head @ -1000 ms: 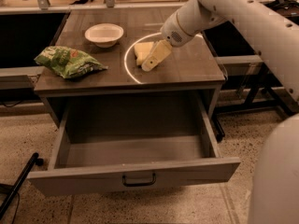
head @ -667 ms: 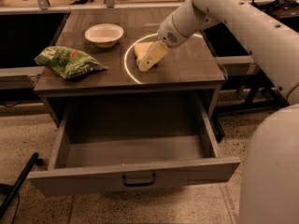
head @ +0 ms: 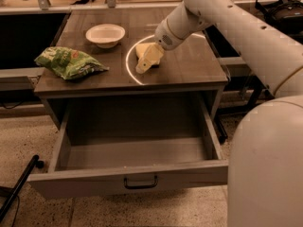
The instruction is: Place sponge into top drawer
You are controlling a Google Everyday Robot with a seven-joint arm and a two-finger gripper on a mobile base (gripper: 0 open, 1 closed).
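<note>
- sponge [head: 141, 49]: pale yellow block lying on the worktop [head: 189, 67], about mid-width and mid-depth. Not in the drawer.
- hand [head: 143, 65]: down at the worktop surface, right on the sponge's near side and overlapping it in view. It slants down toward the worktop's front edge. It is the same pale yellow as the sponge, so I cannot tell whether the hand is apart, together or clamped on the block.
- arm [head: 227, 18]: white, comes in over the worktop's right rear corner, with the wrist above the worktop centre.
- thin white ring mark [head: 129, 65] on the worktop surface. Its arc curves round the sponge on the left in view.
- white bowl [head: 105, 34]: upright on the worktop, rear-left part, clear of the sponge.
- green snack bag [head: 68, 62]: lies crumpled on the worktop's left-front area, reaching its left edge.
- top drawer [head: 94, 183]: directly under the worktop and pulled fully out past its front edge. The inside is visible and bare. The dark handle [head: 140, 182] sits mid-front panel.
- robot body [head: 270, 164]: large white mass off the worktop's right-front corner.
- black rod [head: 19, 186]: on the floor, below and left of the worktop.
</note>
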